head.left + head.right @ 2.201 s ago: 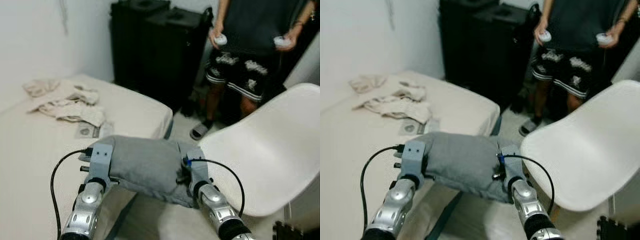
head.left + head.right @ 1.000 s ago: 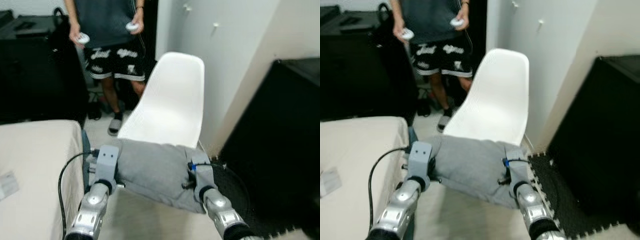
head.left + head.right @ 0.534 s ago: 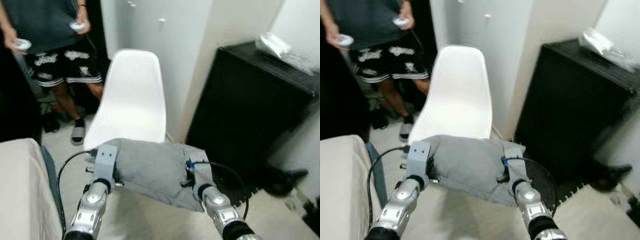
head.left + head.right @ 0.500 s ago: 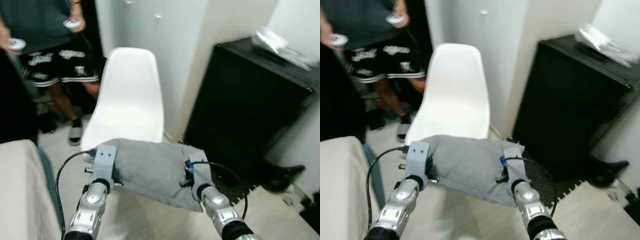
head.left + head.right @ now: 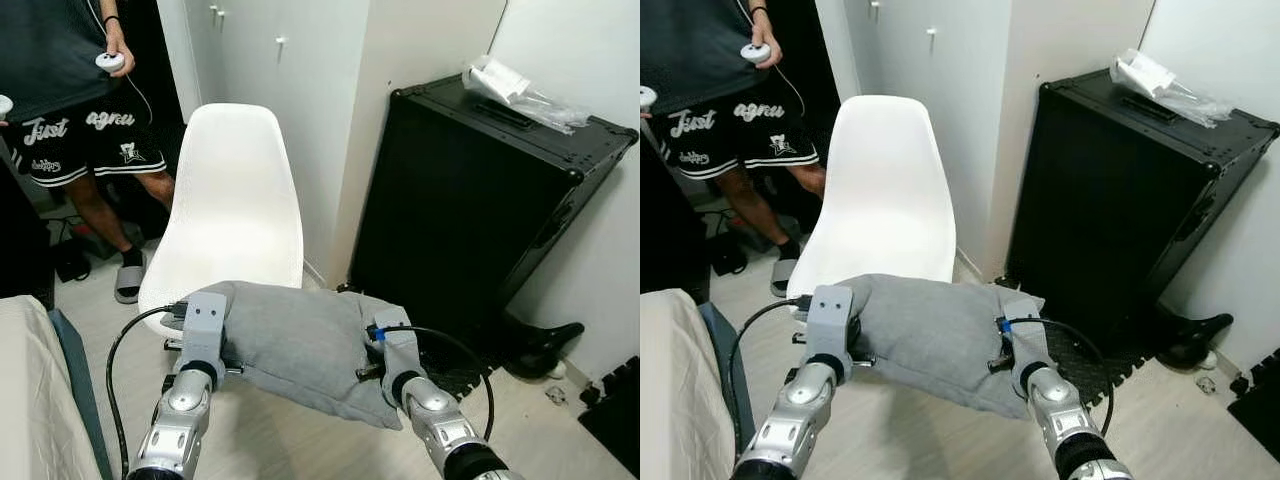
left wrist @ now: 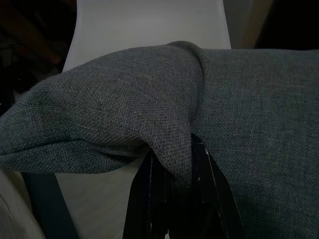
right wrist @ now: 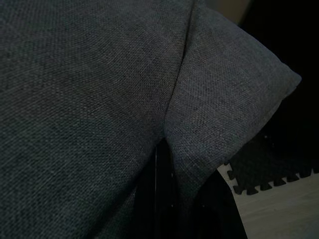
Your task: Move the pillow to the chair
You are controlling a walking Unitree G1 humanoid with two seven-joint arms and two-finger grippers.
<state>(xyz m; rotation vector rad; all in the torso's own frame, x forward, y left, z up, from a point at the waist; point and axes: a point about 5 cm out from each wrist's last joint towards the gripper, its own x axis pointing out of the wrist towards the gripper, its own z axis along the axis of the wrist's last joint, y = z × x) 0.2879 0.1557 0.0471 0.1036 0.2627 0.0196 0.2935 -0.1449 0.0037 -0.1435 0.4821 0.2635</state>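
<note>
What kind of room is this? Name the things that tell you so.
Probably a bedroom: a bed edge on the robot's left, a white chair and white cupboard doors behind it.

left claw | pinching grey pillow fold | white chair beyond

**A lived-in bedroom corner**

This is a room in a home. A cream-covered bed edge sits at one side, a moulded white plastic chair stands against white cupboard doors with small knobs, and a large black hard case leans by the wall. A person in patterned black shorts and sandals stands on pale flooring.
</note>
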